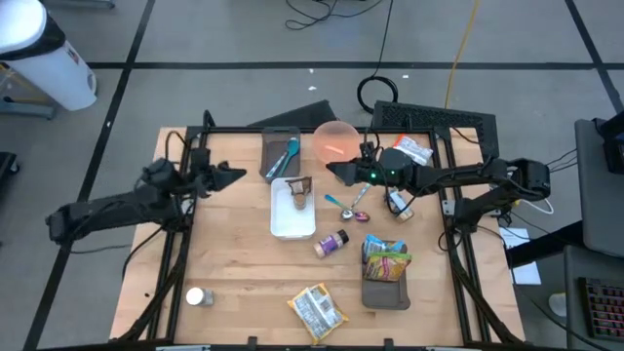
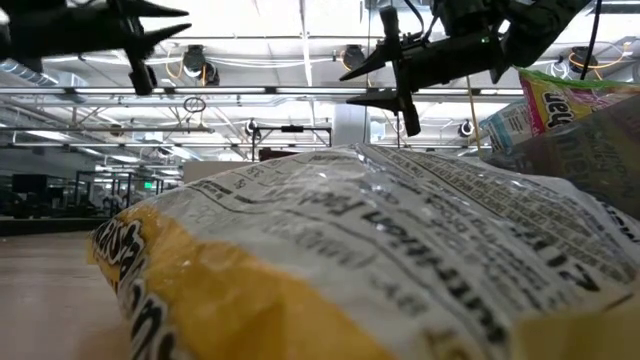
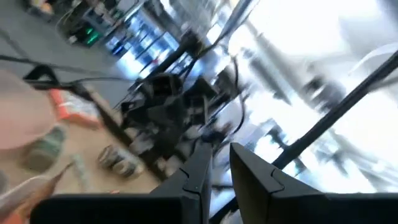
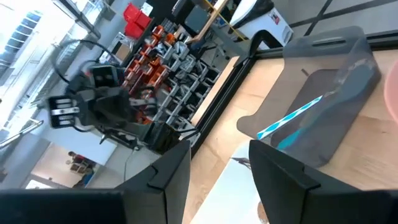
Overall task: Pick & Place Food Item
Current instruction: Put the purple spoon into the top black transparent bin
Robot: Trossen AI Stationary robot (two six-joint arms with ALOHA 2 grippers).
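1. Your right gripper (image 1: 338, 172) hangs above the table between the pink bowl (image 1: 336, 140) and the white tray (image 1: 292, 209), fingers parted, holding nothing.
2. Your left gripper (image 1: 237, 176) is moving at the table's left, fingers nearly together, empty.
3. The yellow snack bag (image 1: 317, 309) lies near the front edge.
4. Spoons (image 1: 343, 206), a spice jar (image 1: 331, 243) and a grey bin (image 1: 385, 284) of packets lie between it and the right gripper.

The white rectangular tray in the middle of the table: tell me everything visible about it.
The white rectangular tray is shallow with a raised rim, looks like plastic or foam, and lies flat on the wooden table, long side running front to back. A small brown-and-white food item sits at its far end; the rest is bare. It lies just in front of the grey bin. Neither gripper touches it.
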